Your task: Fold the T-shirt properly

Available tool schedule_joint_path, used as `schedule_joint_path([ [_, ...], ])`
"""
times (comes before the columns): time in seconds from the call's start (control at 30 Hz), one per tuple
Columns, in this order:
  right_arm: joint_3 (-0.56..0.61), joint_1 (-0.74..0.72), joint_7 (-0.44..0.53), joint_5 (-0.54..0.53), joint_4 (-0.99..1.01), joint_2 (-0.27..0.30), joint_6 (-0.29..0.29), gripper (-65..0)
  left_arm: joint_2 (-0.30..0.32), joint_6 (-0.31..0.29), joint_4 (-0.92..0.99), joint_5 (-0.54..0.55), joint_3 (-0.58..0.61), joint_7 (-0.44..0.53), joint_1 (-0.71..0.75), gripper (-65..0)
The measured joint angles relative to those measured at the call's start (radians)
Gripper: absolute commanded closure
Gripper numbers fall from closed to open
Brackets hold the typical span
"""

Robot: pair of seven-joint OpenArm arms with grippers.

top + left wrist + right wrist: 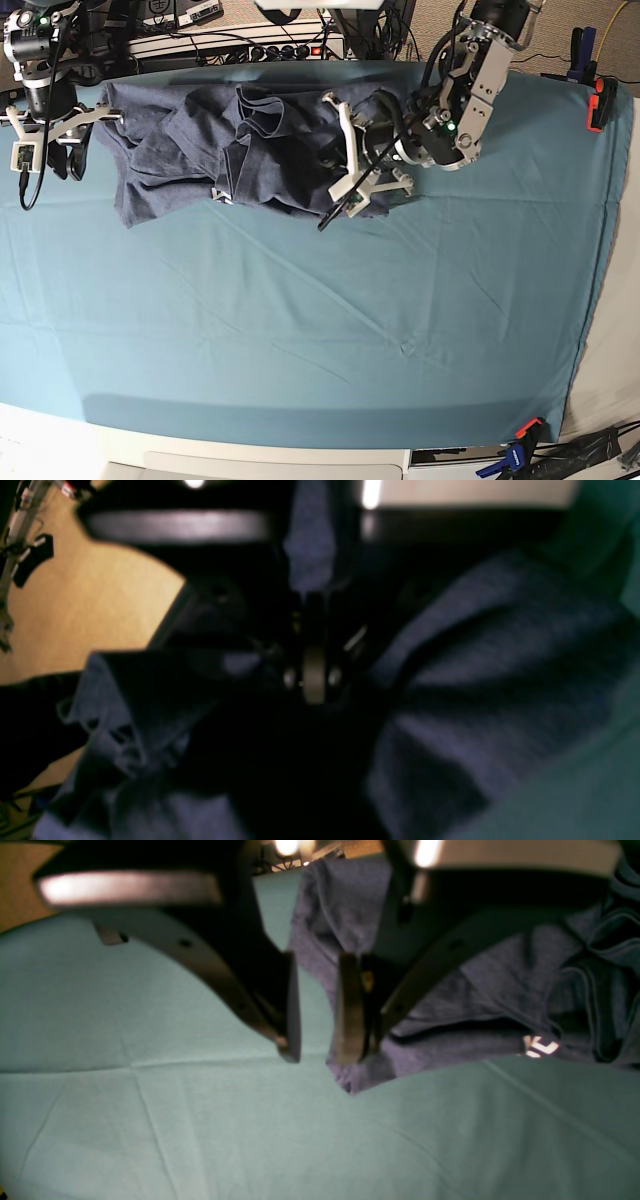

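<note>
T-shirt [200,150]: lies crumpled along the far edge of the tabletop [330,330], bunched into folds rather than spread flat; one lower corner points toward the near side at the base view's left.
Table cover [150,1120]: smooth teal cloth, creased, over the whole tabletop.
Left tool [350,165]: at the base view's right end of the T-shirt, held up well above the tabletop; its jaws are closed together. In the left wrist view, slate-blue cloth runs up between the closed fingers, so it appears to pinch a fold of the T-shirt, though that view is dark and blurred.
Right tool [317,1010]: at the base view's left end of the T-shirt, jaws partly apart with a clear gap between the pads; nothing is held. One pad [347,1010] stands over the T-shirt's edge, the other over bare teal cloth.
Clamps: an orange clamp [600,102] at the far right edge, and a blue clamp [515,455] at the near right corner.
</note>
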State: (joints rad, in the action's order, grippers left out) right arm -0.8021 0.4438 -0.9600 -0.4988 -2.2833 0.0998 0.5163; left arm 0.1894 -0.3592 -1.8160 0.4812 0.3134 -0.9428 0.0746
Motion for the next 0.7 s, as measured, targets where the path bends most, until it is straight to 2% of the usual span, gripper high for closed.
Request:
schedule_joint_path([
  [0.2,0.0,0.0,0.0,0.0,0.0,0.0,0.0,-13.1,-0.066,0.0,0.031,-0.035,0.0,0.084,0.0,0.0],
  [0.47,0.0,0.0,0.004,0.0,0.0,0.0,0.0,-13.1,-0.152,0.001,0.123,-0.136,0.0,0.188,-0.011,0.0],
  [0.57,0.0,0.0,0.004,0.0,0.0,0.0,0.0,-13.1,-0.182,0.0,0.16,-0.14,-0.001,0.191,-0.053,0.0],
  [0.7,0.0,0.0,0.008,0.0,0.0,0.0,0.0,-13.1,-0.238,0.011,0.241,-0.159,-0.003,0.25,-0.109,0.0],
])
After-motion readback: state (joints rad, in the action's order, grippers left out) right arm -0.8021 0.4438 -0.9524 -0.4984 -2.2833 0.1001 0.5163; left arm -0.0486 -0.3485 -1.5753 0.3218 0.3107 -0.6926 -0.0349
